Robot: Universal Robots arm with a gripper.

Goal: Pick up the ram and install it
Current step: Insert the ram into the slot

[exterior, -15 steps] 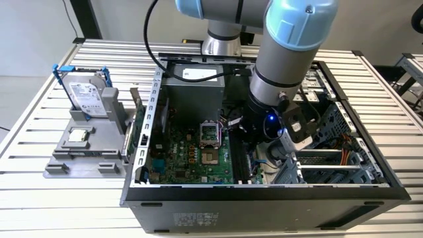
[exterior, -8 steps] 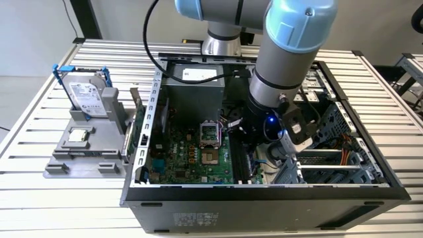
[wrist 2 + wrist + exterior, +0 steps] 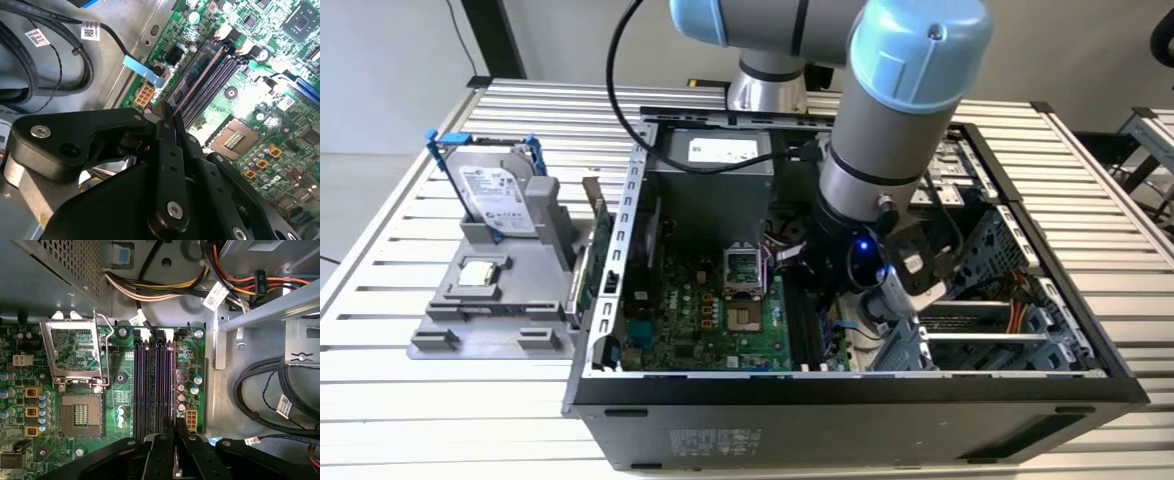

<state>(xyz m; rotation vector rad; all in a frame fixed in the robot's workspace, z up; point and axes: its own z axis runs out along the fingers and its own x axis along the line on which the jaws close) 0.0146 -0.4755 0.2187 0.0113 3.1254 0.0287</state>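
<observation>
The ram [image 3: 198, 79] shows edge-on as a thin brownish strip running out from my fingers, lined up over the black memory slots [image 3: 212, 75] of the green motherboard [image 3: 720, 330]. My gripper [image 3: 170, 120] is shut on it. In the first wrist view the gripper [image 3: 176, 429] sits at the near end of the slots [image 3: 154, 380], over the slot closest to the board's edge, with a sliver of the ram [image 3: 176, 462] between the fingers [image 3: 161, 455]. I cannot tell whether the stick is seated. In the exterior view the gripper [image 3: 851, 288] is low inside the open computer case [image 3: 854, 385].
Beside the slots are the open CPU socket [image 3: 80, 412] and its raised metal frame [image 3: 75, 352]. Black cables [image 3: 265, 390] and coloured wire bundles [image 3: 165, 290] lie along the board's edge. On the exterior view's left, a grey fixture [image 3: 494, 335] holds a hard drive [image 3: 500, 195] and a CPU chip [image 3: 480, 272].
</observation>
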